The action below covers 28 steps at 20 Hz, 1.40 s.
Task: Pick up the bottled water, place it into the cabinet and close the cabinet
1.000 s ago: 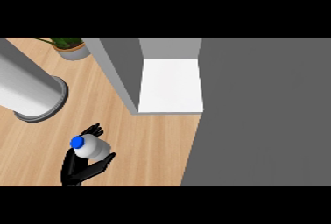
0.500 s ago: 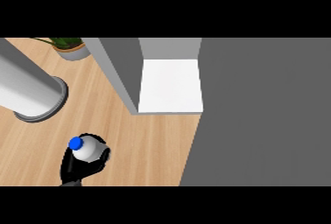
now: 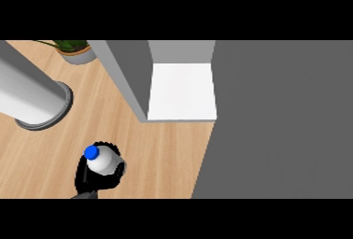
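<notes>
Left hand (image 3: 96,177) is curled round the bottle (image 3: 102,161), over the wooden floor. Grasp looks done; placing it in the open cabinet (image 3: 180,91) and closing remain.

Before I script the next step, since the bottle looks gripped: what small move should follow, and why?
Probably carry the bottle up and right toward the cabinet's white shelf. The hand is curled round it, and the shelf lies open and bare.
</notes>
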### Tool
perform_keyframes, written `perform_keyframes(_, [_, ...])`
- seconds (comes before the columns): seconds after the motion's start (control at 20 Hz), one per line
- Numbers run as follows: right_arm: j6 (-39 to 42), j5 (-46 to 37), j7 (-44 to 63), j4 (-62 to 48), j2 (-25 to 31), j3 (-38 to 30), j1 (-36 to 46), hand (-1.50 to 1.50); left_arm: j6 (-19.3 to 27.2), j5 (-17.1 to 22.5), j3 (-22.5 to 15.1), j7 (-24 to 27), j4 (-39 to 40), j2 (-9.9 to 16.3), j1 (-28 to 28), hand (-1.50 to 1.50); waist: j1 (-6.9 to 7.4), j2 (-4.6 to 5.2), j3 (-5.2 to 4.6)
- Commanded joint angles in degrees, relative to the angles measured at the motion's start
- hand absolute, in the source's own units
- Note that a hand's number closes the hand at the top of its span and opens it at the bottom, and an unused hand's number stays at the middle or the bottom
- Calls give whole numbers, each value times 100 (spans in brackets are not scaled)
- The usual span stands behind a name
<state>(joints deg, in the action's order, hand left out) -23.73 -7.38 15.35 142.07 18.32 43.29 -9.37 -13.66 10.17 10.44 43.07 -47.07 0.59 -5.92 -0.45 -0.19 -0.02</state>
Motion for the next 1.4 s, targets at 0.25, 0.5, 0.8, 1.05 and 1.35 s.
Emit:
perform_keyframes(0.25, [163, -168, 59, 487, 164, -324, -128, -150, 331, 335, -650, -436, -1151, -57, 383, 150, 39, 2, 5])
perform_keyframes(0.5, [66, -457, 61, 644, 278, 116, -311, -150, 705, 762, -1165, -1067, -1967, -58, 507, 150, 12, -11, 6])
perform_keyframes(0.8, [-48, -578, 738, 637, 45, 42, 250, -150, 1165, 972, -1502, -2088, -3002, -58, 506, 150, 34, 0, -1])
perform_keyframes(1.05, [-79, -252, -248, 244, 183, -53, -336, -150, 1637, 835, -2013, -1845, -3254, -59, 507, 150, 11, 5, 5])
perform_keyframes(1.35, [-200, -683, 404, 1056, 402, 377, -274, -150, 2689, 883, -2561, -2613, -3802, -59, -154, 150, -48, -12, -2])
